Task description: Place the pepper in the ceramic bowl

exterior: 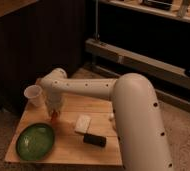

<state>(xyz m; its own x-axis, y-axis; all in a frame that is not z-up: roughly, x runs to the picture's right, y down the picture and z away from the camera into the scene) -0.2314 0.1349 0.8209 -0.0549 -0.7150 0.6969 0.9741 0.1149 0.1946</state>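
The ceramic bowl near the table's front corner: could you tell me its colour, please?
Glossy green with a darker rim, seen in the camera view: ceramic bowl, down-left of the gripper.

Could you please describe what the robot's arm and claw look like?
The arm is thick, smooth and off-white, with rounded tube-like segments dotted with small dark holes. No cables or sleeves show. The claw points down over the wooden table; its details are unclear.

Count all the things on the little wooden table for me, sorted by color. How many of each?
Green: 1, the ceramic bowl
White: 3, the plastic cup, a flat white block and a white thing partly hidden by the arm
Black: 1, a dark bar
Red-orange: 1, the pepper, held in the gripper beside the cup
Total: 6
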